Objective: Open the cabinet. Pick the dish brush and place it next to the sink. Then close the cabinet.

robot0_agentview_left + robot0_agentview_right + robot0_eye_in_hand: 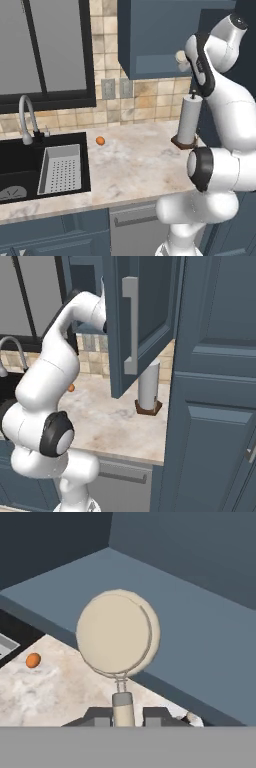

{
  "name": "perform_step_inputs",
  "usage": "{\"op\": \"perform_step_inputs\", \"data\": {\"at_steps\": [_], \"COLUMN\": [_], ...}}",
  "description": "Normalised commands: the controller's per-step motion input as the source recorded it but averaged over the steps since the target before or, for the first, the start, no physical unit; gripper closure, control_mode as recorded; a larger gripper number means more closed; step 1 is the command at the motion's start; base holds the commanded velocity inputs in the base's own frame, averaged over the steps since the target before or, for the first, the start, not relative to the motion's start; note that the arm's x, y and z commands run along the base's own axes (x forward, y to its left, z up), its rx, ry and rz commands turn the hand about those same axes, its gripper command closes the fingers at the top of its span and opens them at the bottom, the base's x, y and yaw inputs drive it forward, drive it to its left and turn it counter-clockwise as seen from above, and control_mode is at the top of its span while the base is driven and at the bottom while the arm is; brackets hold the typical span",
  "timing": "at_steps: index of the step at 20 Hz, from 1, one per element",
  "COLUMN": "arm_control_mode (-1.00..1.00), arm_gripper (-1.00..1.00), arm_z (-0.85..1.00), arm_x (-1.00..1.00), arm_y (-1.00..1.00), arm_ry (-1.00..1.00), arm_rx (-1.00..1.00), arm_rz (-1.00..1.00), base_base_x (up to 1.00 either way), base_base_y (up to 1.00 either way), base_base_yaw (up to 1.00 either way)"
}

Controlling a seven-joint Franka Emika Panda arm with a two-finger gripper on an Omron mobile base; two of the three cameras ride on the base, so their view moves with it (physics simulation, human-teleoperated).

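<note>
The cabinet [155,35] on the wall stands open, its door [147,316] swung out with the silver bar handle [131,326] facing the right base camera. My gripper [123,714] is at the cabinet's front edge, shut on the tan stick handle of the dish brush [118,634]. The brush's round cream head [180,56] stands up over the front lip of the blue-grey shelf [200,642]. The black sink [20,167] lies far off to the left, with its curved faucet [25,117] and grey perforated tray [61,168].
A small orange ball [100,141] lies on the marble counter [135,165] near the sink. A paper towel roll [189,120] stands on a brown base under the cabinet. A tall blue-grey unit [215,406] walls off the right side.
</note>
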Motion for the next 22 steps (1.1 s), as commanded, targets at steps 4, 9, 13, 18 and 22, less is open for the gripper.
{"op": "perform_step_inputs", "data": {"at_steps": [4, 9, 13, 18, 22], "arm_control_mode": [-1.0, -1.0, -1.0, -1.0, -1.0], "arm_gripper": [1.0, 1.0, 1.0, 1.0, 1.0], "arm_z": [-0.08, -0.08, -0.16, -0.34, -0.48], "arm_x": [-0.9, -0.87, -0.78, -0.66, -0.47], "arm_y": [0.47, 0.61, 0.65, 0.64, 0.6], "arm_ry": [-0.02, 0.0, 0.05, 0.12, 0.23], "arm_rx": [0.0, 0.0, -0.01, -0.02, -0.02], "arm_rz": [0.0, 0.0, 0.0, 0.01, 0.04], "base_base_x": [0.0, 0.0, 0.0, 0.0, 0.0], "base_base_y": [0.0, 0.0, 0.0, 0.0, 0.0], "base_base_yaw": [0.0, 0.0, 0.0, 0.0, 0.0]}}
